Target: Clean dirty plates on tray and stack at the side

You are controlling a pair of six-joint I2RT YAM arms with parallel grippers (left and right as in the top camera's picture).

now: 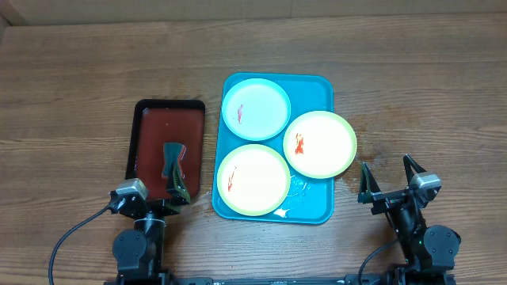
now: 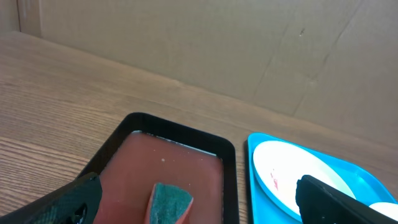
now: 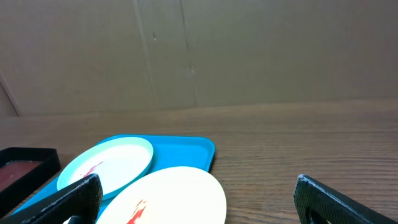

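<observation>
The turquoise tray (image 1: 317,91) holds three plates. The white plate with a light-blue rim (image 1: 255,108) lies at the back left with a red smear. A cream plate with a yellow-green rim (image 1: 320,144) overhangs the tray's right edge, red smear on it. Another cream plate (image 1: 253,180) lies at the front left with a red smear. My left gripper (image 1: 176,176) is open above the dark red-brown tray, over a green sponge (image 2: 169,203). My right gripper (image 1: 390,180) is open and empty, right of the turquoise tray. The right wrist view shows the blue-rimmed plate (image 3: 106,165) and the cream plate (image 3: 180,193).
A dark red-brown tray with a black rim (image 1: 150,127) stands left of the turquoise tray and holds the sponge. A wet patch with small debris sits at the turquoise tray's front right (image 1: 295,190). A brown cardboard wall (image 3: 199,50) stands behind the wooden table.
</observation>
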